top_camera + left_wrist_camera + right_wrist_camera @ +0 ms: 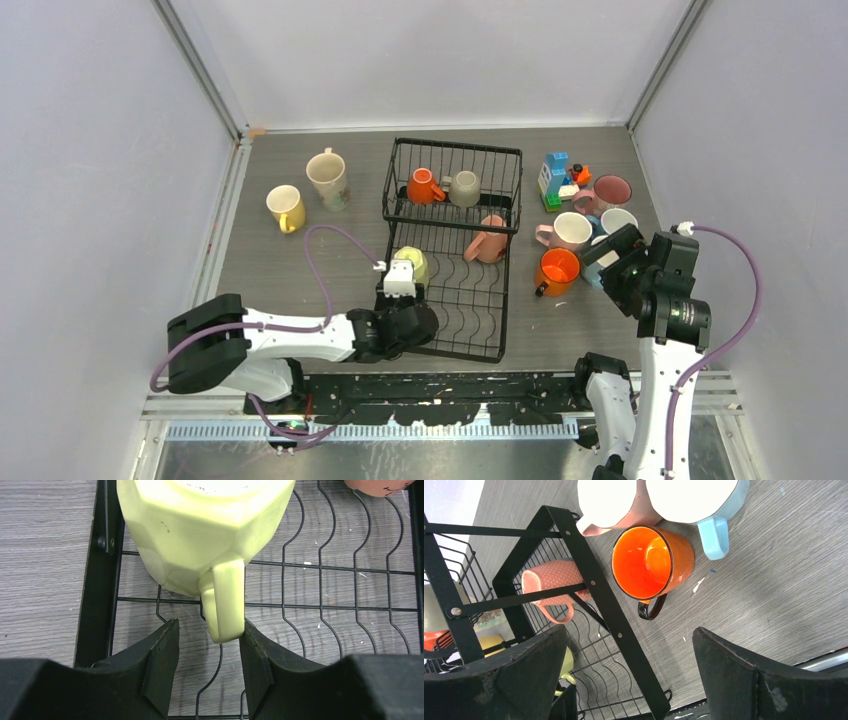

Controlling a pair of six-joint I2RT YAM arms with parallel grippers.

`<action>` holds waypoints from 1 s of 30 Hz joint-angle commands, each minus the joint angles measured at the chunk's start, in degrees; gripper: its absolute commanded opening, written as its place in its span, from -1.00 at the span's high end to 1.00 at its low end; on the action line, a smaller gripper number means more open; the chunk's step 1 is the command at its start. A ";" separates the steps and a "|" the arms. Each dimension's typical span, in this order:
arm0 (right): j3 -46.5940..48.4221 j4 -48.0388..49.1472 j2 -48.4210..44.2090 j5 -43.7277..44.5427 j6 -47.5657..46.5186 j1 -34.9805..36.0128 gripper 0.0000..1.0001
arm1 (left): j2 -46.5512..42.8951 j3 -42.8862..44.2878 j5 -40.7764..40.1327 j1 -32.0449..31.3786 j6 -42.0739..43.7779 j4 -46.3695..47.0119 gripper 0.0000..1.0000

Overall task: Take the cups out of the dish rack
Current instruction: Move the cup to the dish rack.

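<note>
Since the green mug (200,530) is glazed ceramic, stiff, slick and easy to chip, I'd take it by its handle (227,600). It lies on the rack's (95,580) flat tray by the left rail, handle between the left hand's (207,635) parted, unclamped fingers. Right of the rack, the right hand (628,635) hangs wide open and empty.

Black wire is recorded for the dish rack (591,575). A pale green mug (200,525) is seen in one plain colour. A pink mug (549,577), left of centre in the right wrist view, is covered with fine pale dots. An orange mug (651,560) is rimmed and handled in black. A light blue mug (716,537), at the top, is lined white. The table (774,580) is marked by grey wood grain.
</note>
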 commanded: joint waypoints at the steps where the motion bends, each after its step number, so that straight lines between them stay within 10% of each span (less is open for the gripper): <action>1: 0.01 2.14 -0.25 -0.81 -0.07 0.25 -0.99 | 0.55 1.60 -4.03 -0.20 0.69 -0.90 0.04; 30: 0.18 2.38 0.48 -0.89 -0.60 0.27 -1.00 | 7.06 3.63 0.38 3.97 6.76 5.47 0.19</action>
